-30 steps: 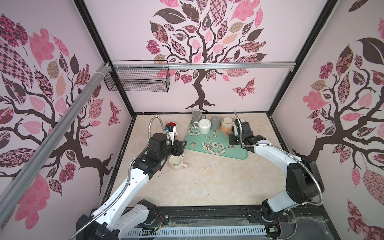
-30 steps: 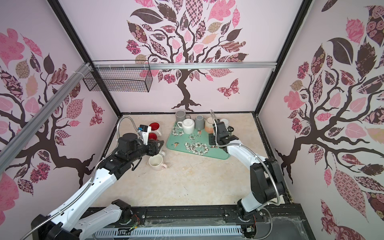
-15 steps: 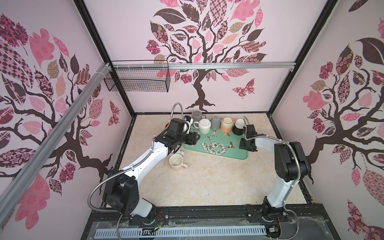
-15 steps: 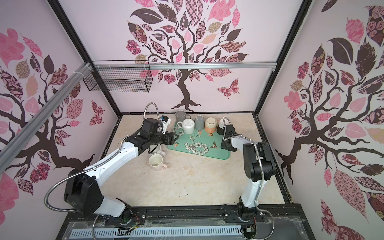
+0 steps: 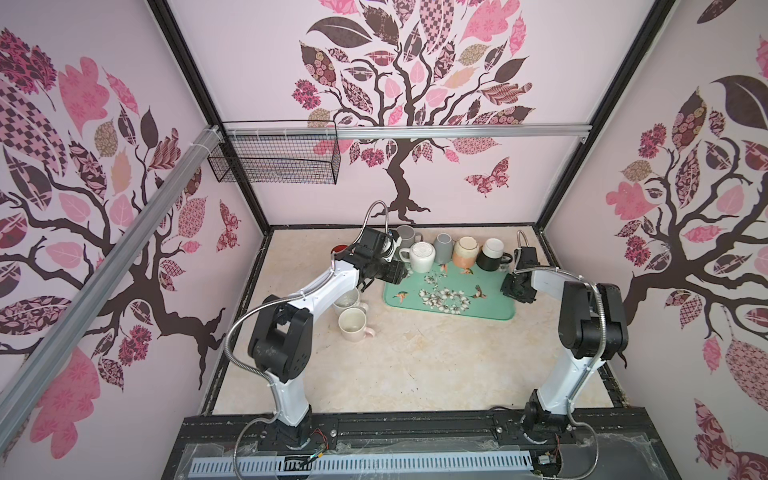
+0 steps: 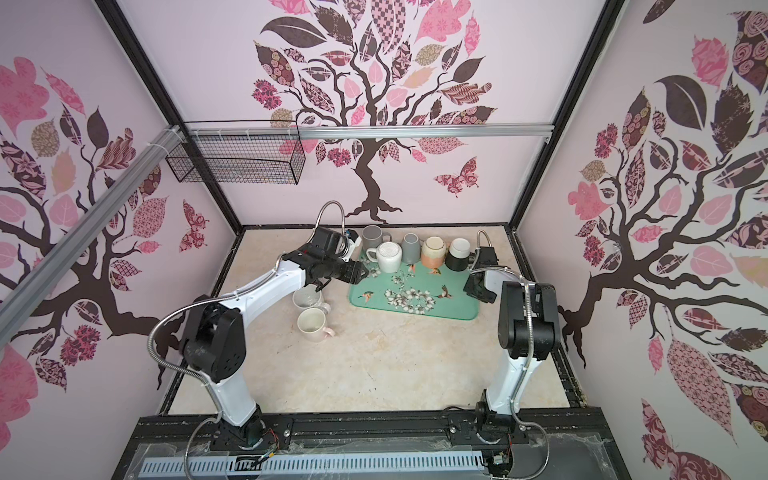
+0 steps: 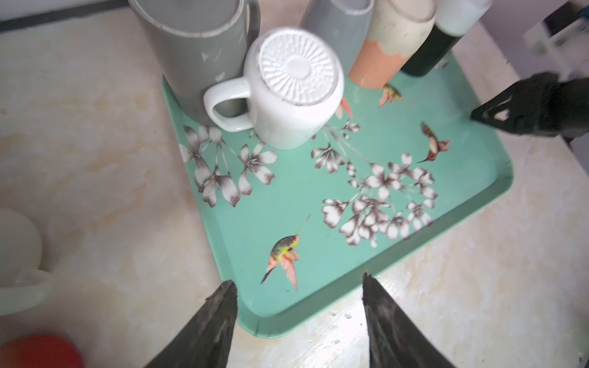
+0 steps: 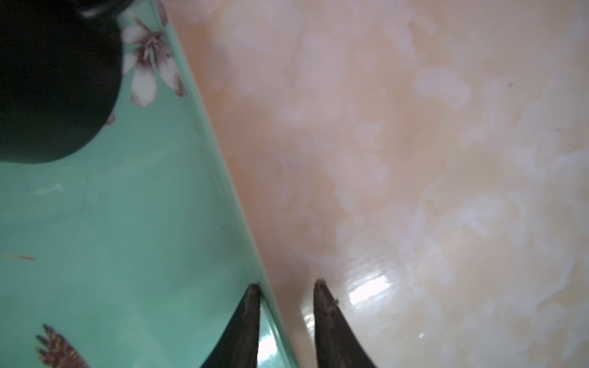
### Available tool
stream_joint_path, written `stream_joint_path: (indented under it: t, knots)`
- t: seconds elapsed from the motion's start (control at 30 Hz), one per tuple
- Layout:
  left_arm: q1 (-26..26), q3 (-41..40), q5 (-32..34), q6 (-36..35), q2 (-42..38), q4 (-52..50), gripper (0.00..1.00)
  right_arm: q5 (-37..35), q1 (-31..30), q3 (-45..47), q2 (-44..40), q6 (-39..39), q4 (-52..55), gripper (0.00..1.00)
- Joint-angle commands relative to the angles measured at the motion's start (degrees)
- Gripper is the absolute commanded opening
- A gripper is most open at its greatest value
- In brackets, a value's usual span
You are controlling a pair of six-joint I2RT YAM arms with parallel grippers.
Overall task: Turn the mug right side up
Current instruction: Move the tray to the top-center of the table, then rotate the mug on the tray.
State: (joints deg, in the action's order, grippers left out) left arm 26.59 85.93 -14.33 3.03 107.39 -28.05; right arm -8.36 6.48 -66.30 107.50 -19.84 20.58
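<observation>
Several mugs stand upside down along the back of the green flowered tray [image 5: 490, 309] [image 6: 453, 309] [image 7: 287, 197]. The white mug [image 5: 422, 257] [image 6: 388, 257] [image 7: 293, 95], ribbed base up, is closest to my left gripper [image 5: 397, 274] [image 6: 359, 274] [image 7: 298, 280]. That gripper hangs open and empty over the tray's near left corner. My right gripper [image 5: 517, 293] [image 6: 482, 293] [image 8: 287, 283] straddles the tray's right rim [image 8: 223, 191]. Its jaws are narrow, one finger inside against the rim, the other outside with a gap. The black mug [image 5: 491, 255] [image 8: 47, 79] stands just beyond it.
A grey mug [image 5: 406, 235], a grey cup [image 5: 444, 245] and a peach cup [image 5: 466, 251] share the tray's back row. Two cream mugs [image 5: 352, 326] [image 5: 346, 301] stand upright on the table left of the tray. A red object [image 5: 338, 248] sits behind my left arm.
My left gripper swung from beside the cream mug to the tray's left corner. My right gripper moved from the back row to the tray's right rim and narrowed its jaws.
</observation>
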Motion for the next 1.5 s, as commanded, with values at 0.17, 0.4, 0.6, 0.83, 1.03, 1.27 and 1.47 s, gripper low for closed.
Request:
stream_joint_path:
  t: [0.17, 0.4, 0.6, 0.83, 1.03, 1.27, 1.47]
  knots:
    - [-5.40, 3.18, -12.41, -13.73, 4.68, 4.45, 0.57, -1.20, 6.40, -1.25, -2.49, 0.52, 2.45, 0.41]
    - [-5.32, -0.02, -15.76, -21.50, 4.87, 17.07, 0.55, 8.11, 3.26, -2.33, -10.59, -0.51, 2.88, 0.48]
    - [-5.23, 8.29, -20.01, -20.00, 13.22, 18.11, 0.53, 11.73, -4.15, -2.63, -16.45, -1.11, 2.11, 0.50]
    - [-5.90, 15.86, -25.05, -12.87, 20.41, 20.85, 0.59, 19.48, -7.87, 0.91, -19.15, -3.44, -4.30, 0.50]
    - [-6.33, 22.19, -27.33, -9.66, 25.94, 21.76, 0.61, 22.88, -8.87, 1.23, -17.87, -3.64, -6.31, 0.49]
    - [-6.12, 24.81, -31.03, -7.78, 29.57, 21.99, 0.61, 23.28, -8.93, 0.74, -17.26, -3.06, -6.83, 0.49]
    - [-5.33, 24.73, -31.26, -8.48, 29.71, 20.12, 0.61, 23.88, -8.87, 1.43, -17.15, -3.29, -7.30, 0.49]
